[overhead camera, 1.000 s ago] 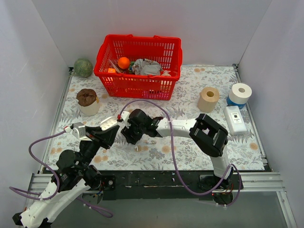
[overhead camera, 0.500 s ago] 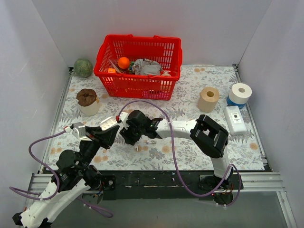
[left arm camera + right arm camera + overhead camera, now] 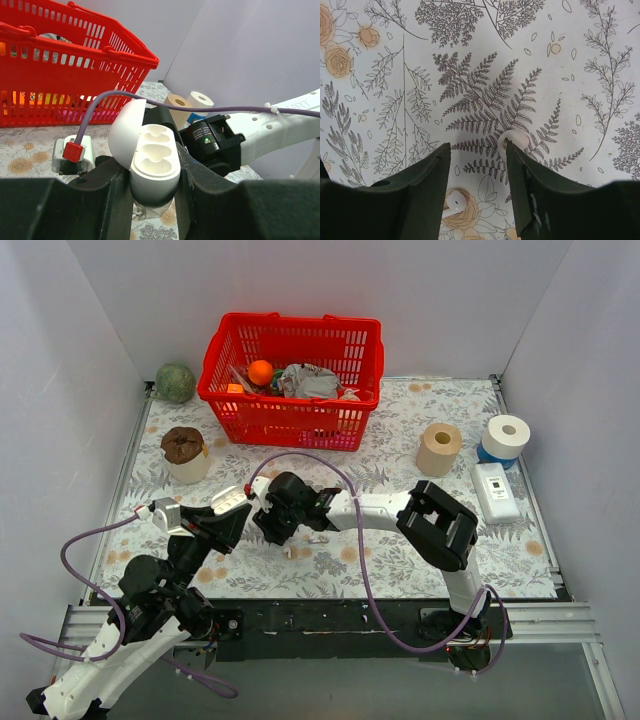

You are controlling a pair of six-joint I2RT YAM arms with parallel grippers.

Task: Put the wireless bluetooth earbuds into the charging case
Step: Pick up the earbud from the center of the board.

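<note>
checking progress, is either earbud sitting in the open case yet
No, both hollows of the open case held by the left claw are bare.

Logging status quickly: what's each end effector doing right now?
Left end effector: closed, holding the charging case.
Right end effector: open, holding nothing.

Basket at the back, both arms meeting left of centre over the mat.

The basket (image 3: pixel 290 380) stands at the back middle of the mat (image 3: pixel 400 560). A round object (image 3: pixel 175 382) sits to its left in the back corner, and a short cylinder (image 3: pixel 185 455) stands in front of that. On the right, an inner roll (image 3: pixel 440 448) and an outer roll (image 3: pixel 505 437) stand side by side, with a flat box (image 3: pixel 495 492) in front of the outer one. The charging case (image 3: pixel 152 160) sits between the fingers of the left gripper (image 3: pixel 150 180). The right gripper (image 3: pixel 476 145) hangs just right of it over two earbuds on the mat: the near earbud (image 3: pixel 454 202) lies between its parted fingers, and the far earbud (image 3: pixel 516 139) lies just at one fingertip.
</note>
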